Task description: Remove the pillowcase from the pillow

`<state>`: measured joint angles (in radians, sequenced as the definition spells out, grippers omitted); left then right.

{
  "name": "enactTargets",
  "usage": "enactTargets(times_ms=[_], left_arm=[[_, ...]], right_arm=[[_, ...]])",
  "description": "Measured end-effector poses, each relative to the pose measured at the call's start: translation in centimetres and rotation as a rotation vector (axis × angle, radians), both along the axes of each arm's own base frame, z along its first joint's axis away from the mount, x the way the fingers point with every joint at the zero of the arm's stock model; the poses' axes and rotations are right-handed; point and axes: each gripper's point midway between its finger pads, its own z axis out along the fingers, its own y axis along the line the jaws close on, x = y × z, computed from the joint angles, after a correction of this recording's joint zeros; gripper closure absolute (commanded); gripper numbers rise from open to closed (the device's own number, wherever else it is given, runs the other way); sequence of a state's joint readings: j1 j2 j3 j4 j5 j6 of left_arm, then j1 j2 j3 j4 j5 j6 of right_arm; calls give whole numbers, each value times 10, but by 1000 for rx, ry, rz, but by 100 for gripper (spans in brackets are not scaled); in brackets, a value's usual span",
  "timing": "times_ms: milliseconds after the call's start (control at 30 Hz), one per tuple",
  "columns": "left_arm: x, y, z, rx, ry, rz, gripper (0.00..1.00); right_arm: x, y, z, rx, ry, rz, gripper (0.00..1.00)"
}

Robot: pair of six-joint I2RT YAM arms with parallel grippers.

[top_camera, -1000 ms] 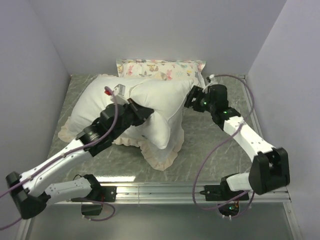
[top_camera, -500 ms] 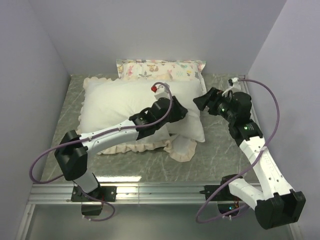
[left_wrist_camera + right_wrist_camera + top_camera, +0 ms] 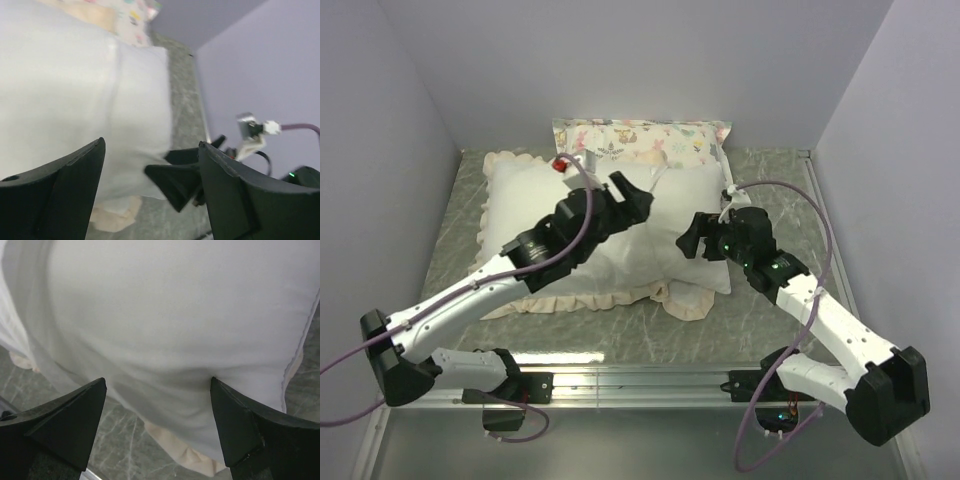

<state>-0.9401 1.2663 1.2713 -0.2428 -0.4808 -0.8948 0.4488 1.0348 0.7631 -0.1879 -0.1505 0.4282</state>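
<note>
The plump white pillow (image 3: 655,262) lies flat across the middle of the table. The cream frill of the pillowcase (image 3: 685,303) pokes out along its left and front edges; its pale face shows in part at the front. My left gripper (image 3: 635,193) hovers open over the pillow's rear middle, holding nothing. My right gripper (image 3: 691,240) is open at the pillow's right end. In the left wrist view the pillow (image 3: 75,90) fills the left, with the frill (image 3: 112,220) below and the right gripper (image 3: 180,182) ahead. In the right wrist view the open gripper (image 3: 157,381) faces the pillow (image 3: 175,305), above the frill (image 3: 185,455).
A smaller animal-print pillow (image 3: 640,135) leans against the back wall. The green marbled table (image 3: 775,185) is bounded by walls on the left, back and right. A metal rail (image 3: 640,380) runs along the near edge. Purple cables loop from both arms.
My left gripper opened and let go of the bunched fabric. The pillow dropped flat. The left arm pulled back leftward, and the right gripper moved in to the pillow's right end.
</note>
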Motion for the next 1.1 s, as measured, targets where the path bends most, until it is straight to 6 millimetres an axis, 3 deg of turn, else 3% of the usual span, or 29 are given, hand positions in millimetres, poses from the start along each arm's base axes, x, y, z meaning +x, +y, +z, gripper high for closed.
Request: enactTargets(times_ms=[100,233,333,467,600,667,800,833,900,933,967,1033,1067,1100], left_arm=[[12,43,-19,67,27,101,17],[27,98,-82,201,133,206,17],[33,127,-114,277,207,240,17],[37,136,-121,305,232,214,17],[40,139,-126,310,247,194,18],[43,141,-129,312,258,189,19],[48,143,-139,323,283,186,23],[48,143,-141,326,289,182,26],[51,144,-147,333,303,181,46],[52,145,-151,347,312,181,54],[53,147,-155,360,319,180,68],[56,150,-163,375,338,189,85],[57,153,-165,380,344,195,99],[59,156,-165,382,348,202,100]], right_arm=[[6,4,-9,-39,-2,-17,5],[7,7,-17,-106,-18,-45,2],[10,4,-8,-136,-52,-72,2],[26,-1,17,-165,-116,-126,1],[40,-3,30,-191,-155,-159,0],[48,2,24,-214,-145,-153,0],[66,20,-8,-253,-77,-112,0],[68,23,-18,-261,-57,-103,3],[70,26,-33,-275,-26,-95,13],[71,26,-35,-277,-19,-96,33],[73,27,-35,-279,-15,-96,49],[75,28,-30,-281,-15,-100,77],[76,28,-25,-279,-16,-103,84],[77,29,-21,-275,-17,-107,92]])
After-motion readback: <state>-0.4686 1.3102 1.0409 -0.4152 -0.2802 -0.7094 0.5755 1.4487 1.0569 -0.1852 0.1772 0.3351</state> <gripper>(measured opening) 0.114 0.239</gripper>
